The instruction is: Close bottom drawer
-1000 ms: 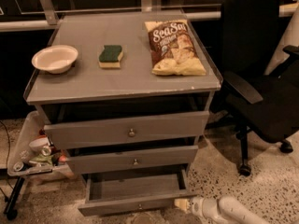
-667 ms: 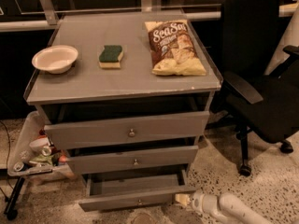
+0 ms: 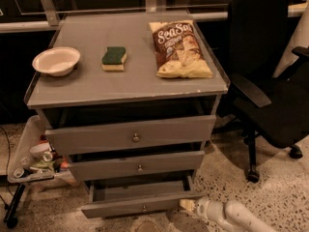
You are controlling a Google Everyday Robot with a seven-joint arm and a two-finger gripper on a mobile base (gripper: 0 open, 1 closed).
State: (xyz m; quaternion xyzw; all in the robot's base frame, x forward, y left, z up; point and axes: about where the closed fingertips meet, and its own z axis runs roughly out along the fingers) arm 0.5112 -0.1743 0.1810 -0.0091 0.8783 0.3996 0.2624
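The bottom drawer point(image 3: 140, 202) is the lowest of the grey cabinet's three drawers and stands pulled out, its inside showing; its short front panel carries a small round knob point(image 3: 144, 208). My gripper point(image 3: 189, 205) is at the end of the white arm coming in from the lower right, low near the floor. Its tip sits right at the right end of the drawer's front panel.
The two taller drawers above point(image 3: 133, 135) also stand slightly out. On the cabinet top point(image 3: 87, 83) lie a white bowl point(image 3: 56, 60), a green-yellow sponge point(image 3: 114, 58) and a chip bag point(image 3: 177, 47). A black office chair point(image 3: 270, 81) stands right; a cluttered tray point(image 3: 34, 161) left.
The arm has moved a little left, bringing the gripper closer to the drawer's right front corner. The drawer looks a little less far out than before.
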